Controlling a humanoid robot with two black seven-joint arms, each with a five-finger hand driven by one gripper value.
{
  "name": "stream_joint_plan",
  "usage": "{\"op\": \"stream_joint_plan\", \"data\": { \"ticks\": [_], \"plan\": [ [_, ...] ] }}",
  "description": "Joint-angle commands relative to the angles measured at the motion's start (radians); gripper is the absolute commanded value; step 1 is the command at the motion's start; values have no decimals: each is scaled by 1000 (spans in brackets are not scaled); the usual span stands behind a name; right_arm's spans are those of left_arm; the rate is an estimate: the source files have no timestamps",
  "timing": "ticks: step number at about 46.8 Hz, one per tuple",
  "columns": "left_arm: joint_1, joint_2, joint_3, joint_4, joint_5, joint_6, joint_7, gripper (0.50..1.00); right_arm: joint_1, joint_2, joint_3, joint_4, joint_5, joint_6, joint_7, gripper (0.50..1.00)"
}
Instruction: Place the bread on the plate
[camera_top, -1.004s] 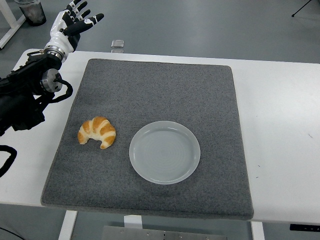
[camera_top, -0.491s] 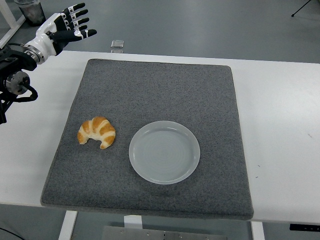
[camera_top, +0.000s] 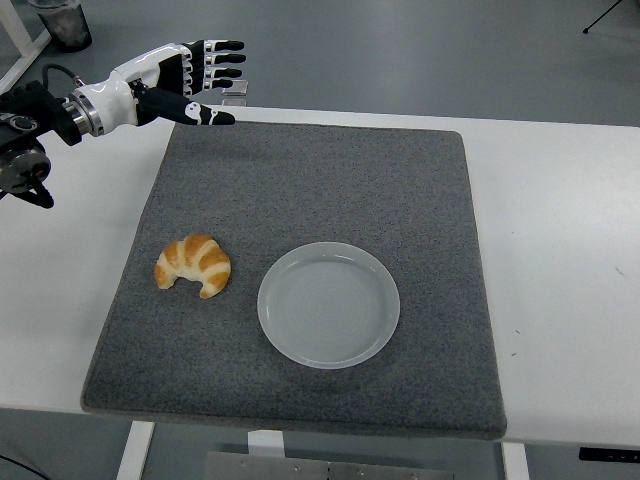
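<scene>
My left hand (camera_top: 190, 78) is hovering above the far left corner of the grey mat (camera_top: 300, 200), fingers (camera_top: 222, 60) spread wide and holding nothing, the thumb pointing out over the mat's edge. The arm behind it is reaching in from the left side of the white desk (camera_top: 560, 230).

The bread (camera_top: 194, 265), a golden croissant, is lying on the mat toward its left side, well apart from my hand and nearer to me than the hand is. It is sitting just to the left of the plate (camera_top: 329, 304), close to it but not touching.

The plate, pale and round, is resting on the near half of the mat, roughly in the middle, and it is carrying nothing.

Beyond the mat's far edge, a small clear object (camera_top: 236, 90) is sitting at the far rim of the desk, just beside my fingertips in this view.
</scene>
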Motion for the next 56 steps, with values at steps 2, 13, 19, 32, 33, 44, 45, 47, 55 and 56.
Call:
{"op": "stream_joint_plan", "data": {
  "ticks": [2, 13, 19, 32, 33, 44, 45, 47, 55, 56],
  "plan": [
    [-1, 62, 1, -95, 61, 11, 0, 992, 0, 0, 0, 0, 0, 0, 0, 952],
    [0, 207, 27, -267, 214, 25, 0, 990, 0, 0, 0, 0, 0, 0, 0, 952],
    [-15, 272, 61, -312, 247, 54, 0, 990, 0, 0, 0, 0, 0, 0, 0, 952],
    [-15, 379, 96, -416, 437, 53, -1, 990, 0, 0, 0, 0, 0, 0, 0, 952],
    [-15, 390, 99, -428, 455, 53, -1, 990, 0, 0, 0, 0, 0, 0, 0, 952],
    [-15, 438, 119, -482, 489, -2, 3, 992, 0, 0, 0, 0, 0, 0, 0, 952],
    [-15, 439, 119, -482, 486, -15, 5, 992, 0, 0, 0, 0, 0, 0, 0, 952],
    [-15, 441, 118, -482, 480, -38, 9, 992, 0, 0, 0, 0, 0, 0, 0, 952],
    [-11, 448, 119, -473, 397, -72, 52, 992, 0, 0, 0, 0, 0, 0, 0, 952],
    [-11, 447, 119, -473, 389, -72, 61, 992, 0, 0, 0, 0, 0, 0, 0, 952]
  ]
}}
